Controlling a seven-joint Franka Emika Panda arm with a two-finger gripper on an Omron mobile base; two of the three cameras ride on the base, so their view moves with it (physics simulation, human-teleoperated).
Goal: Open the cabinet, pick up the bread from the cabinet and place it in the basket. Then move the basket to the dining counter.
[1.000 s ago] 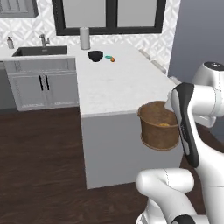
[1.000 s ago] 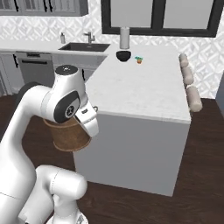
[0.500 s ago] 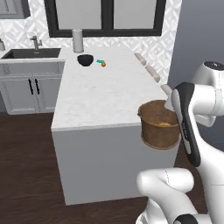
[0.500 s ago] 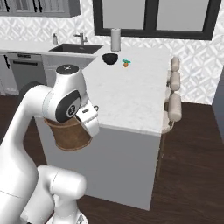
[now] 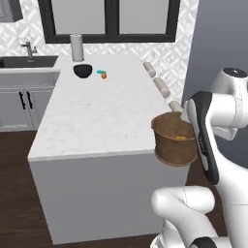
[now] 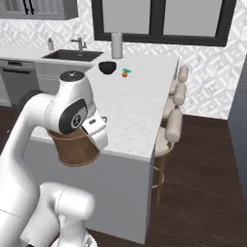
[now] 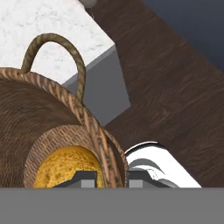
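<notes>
The fingers [image 7: 110, 178] are pinched on the rim of the basket [image 5: 175, 139], one tip inside the wall and one outside it. The basket hangs in the air off the near right corner of the counter [image 5: 97, 123], at about 4 o'clock from the counter's middle in the left base view, close beside its edge; whether it touches the edge I cannot tell. The bread [image 7: 65, 168] lies on the basket's floor, and in the hand view the looped handle [image 7: 59, 61] arches at 11 o'clock above it. At the far end of the counter, about 12 o'clock, stand a black bowl [image 5: 83, 70] and a small orange and teal item [image 5: 102, 74], near each other. Stools [image 6: 175, 116] line the counter's right side.
</notes>
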